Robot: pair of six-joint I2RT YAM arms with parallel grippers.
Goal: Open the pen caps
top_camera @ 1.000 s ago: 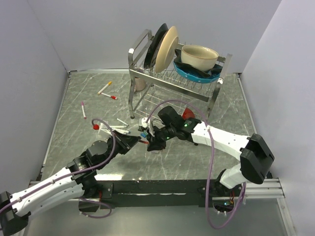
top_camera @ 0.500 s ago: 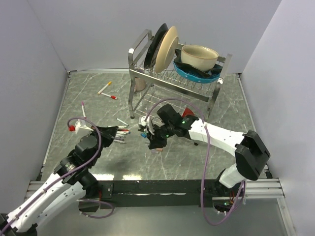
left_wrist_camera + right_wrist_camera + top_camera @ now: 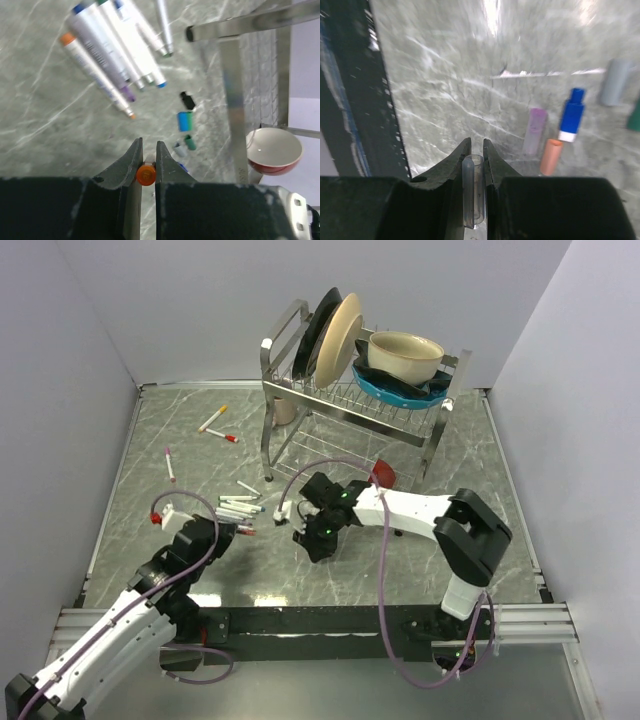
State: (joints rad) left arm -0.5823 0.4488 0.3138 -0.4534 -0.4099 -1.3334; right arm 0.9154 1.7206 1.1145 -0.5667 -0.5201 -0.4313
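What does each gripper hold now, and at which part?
The left gripper pinches an orange piece by its sides; seen end-on, cap or pen cannot be told. The right gripper clamps a greyish translucent cap by its sides.

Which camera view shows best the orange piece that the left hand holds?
The left wrist view: the orange piece sits close up in the left hand. The top view gives only a tiny reddish speck there; the right wrist view misses it.

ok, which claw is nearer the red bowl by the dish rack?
Right. The right claw, shut on a clear cap, sits down-left of the red bowl in the top view; the left claw, shut on an orange piece, is farther left, beside the uncapped pens.
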